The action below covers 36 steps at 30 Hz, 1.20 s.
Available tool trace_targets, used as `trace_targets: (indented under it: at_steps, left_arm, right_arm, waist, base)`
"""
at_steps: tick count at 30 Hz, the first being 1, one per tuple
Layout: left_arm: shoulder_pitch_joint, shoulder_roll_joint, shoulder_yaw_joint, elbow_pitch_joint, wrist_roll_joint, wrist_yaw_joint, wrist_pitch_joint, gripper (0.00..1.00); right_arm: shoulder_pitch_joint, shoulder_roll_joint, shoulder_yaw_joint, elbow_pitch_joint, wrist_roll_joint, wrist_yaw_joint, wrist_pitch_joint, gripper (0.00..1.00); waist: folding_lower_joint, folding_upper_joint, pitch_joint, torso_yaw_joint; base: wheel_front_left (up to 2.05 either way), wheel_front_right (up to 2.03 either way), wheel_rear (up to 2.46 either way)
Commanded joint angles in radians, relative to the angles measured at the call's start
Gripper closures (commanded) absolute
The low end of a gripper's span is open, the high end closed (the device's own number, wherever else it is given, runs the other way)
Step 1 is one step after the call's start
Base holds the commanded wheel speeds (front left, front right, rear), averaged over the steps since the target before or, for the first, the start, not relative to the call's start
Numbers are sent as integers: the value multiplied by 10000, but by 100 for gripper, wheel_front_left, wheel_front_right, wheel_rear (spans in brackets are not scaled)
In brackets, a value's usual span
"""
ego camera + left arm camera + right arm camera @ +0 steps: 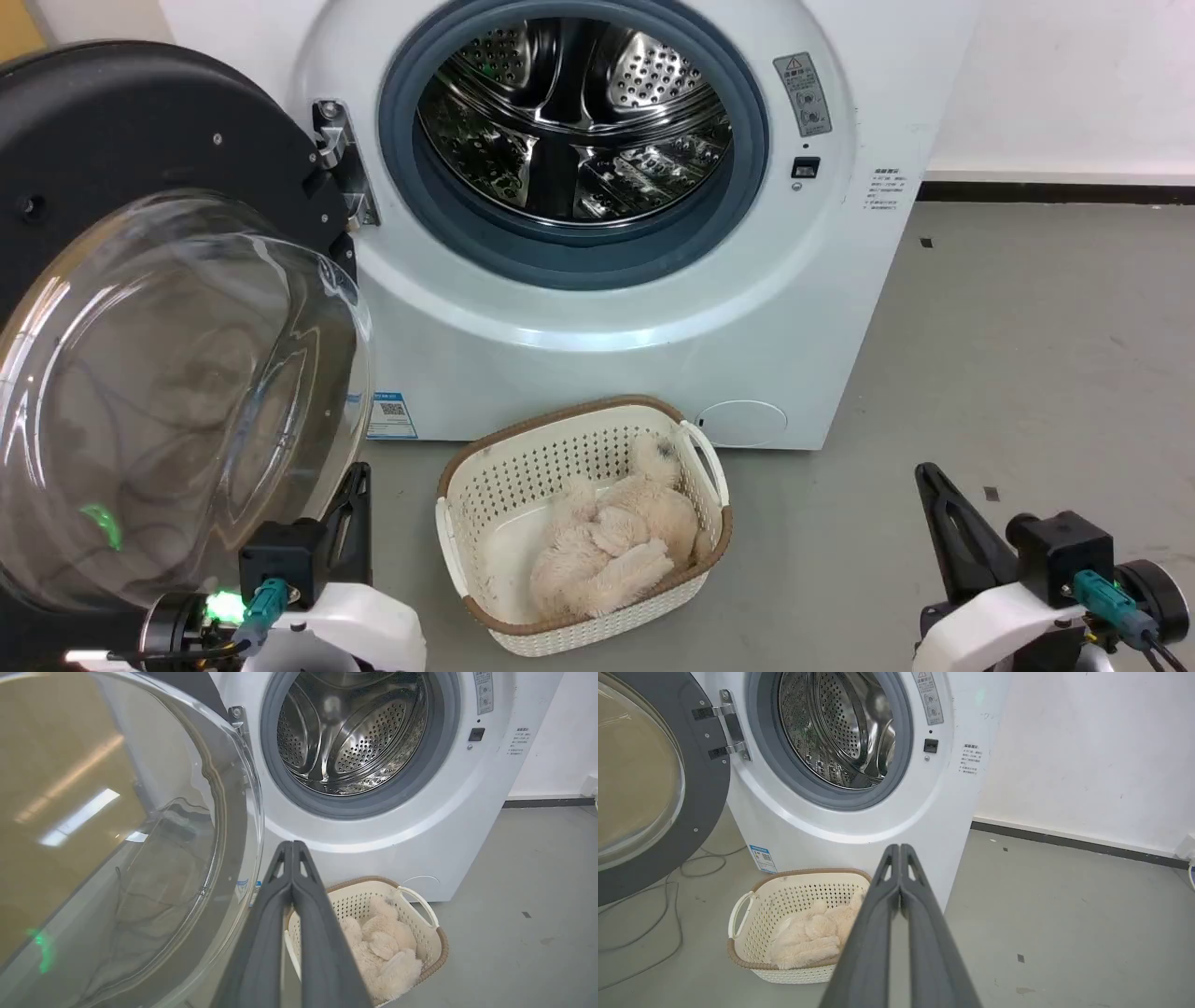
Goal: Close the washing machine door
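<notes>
- The washing machine door [168, 327] stood swung wide open on its hinge [341, 159] at the left side of the washing machine [597, 308]. Its glass bowl bulged toward the robot, and the steel drum [574, 112] was exposed.
- The left gripper [359, 474] sat low at the lower left of the head view, pointing up and forward, just beside the lower right edge of the door's glass. Whether it touched the glass could not be told.
- In the left wrist view its two fingers [266, 933] lay pressed together with nothing between them, tips aimed at the machine's white front below the opening.
- The right gripper [926, 476] was held low at the lower right over the grey floor [1027, 355], well apart from the machine. It was empty, its fingers likewise pressed together.
- A cream basket [485, 457] holding a plush toy [616, 546] stood on the floor in front of the machine, between the two grippers.
</notes>
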Motion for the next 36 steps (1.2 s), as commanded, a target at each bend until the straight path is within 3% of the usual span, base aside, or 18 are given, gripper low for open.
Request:
trace_targets:
  at_steps: [1,13,14,36]
  left_arm:
    - [-95,-7,9,-41,28,20,3,100]
    - [-95,-7,9,-41,28,20,3,100]
    - [0,0,-2,0,-1,0,-2,0]
    - [23,-1,-130,-37,-191,142,-432,0]
  right_arm:
    - [-139,43,-18,-43,-78,6,7,100]
    - [-139,43,-18,-43,-78,6,7,100]
    - [0,0,-2,0,2,0,-1,0]
    - [36,6,-26,7,401,1,-430,0]
  waist:
    - [0,-1,0,0]
    - [0,-1,0,0]
    - [0,-1,0,0]
    - [0,-1,22,283]
  base:
    - [0,0,0]
    - [0,0,0]
    - [0,0,0]
    - [0,0,0]
